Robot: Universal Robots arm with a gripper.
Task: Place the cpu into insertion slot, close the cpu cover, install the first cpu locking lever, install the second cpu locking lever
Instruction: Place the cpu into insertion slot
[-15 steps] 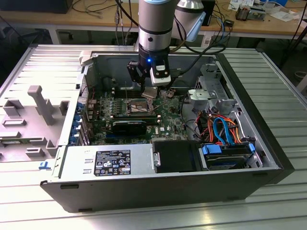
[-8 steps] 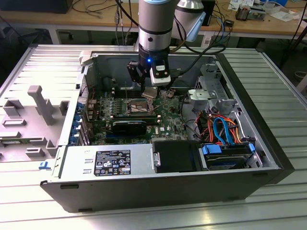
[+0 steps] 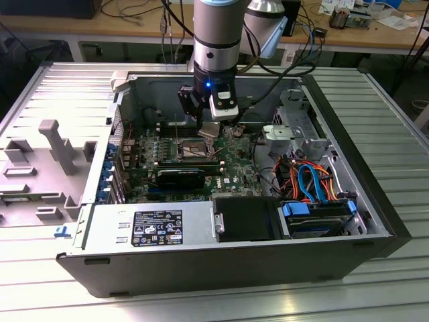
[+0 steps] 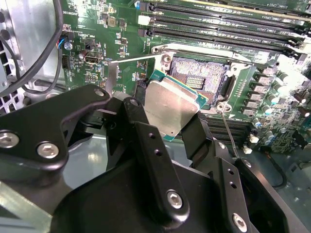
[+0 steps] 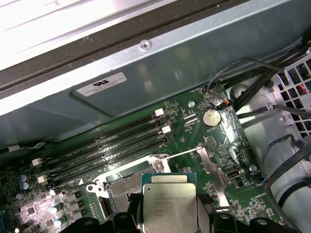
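Tilt is posing the danger, I judge: the chip [image 4: 167,104] is hanging slanted just over the socket [image 4: 201,75], the gripper [image 4: 164,120] jaws pinching its two edges, so it may be seating crooked and bending contacts. The socket is lying bare; the computer case [image 3: 201,268] is holding the green board [image 4: 97,29] around the socket.

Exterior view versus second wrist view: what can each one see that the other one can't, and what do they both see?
Exterior view: the whole open computer case, the robot arm above it, and blue and orange cables. Second wrist view: the insertion slot up close, uncovered, its dark centre showing, with the cpu held tilted near it. Both: the tool shut on the cpu.
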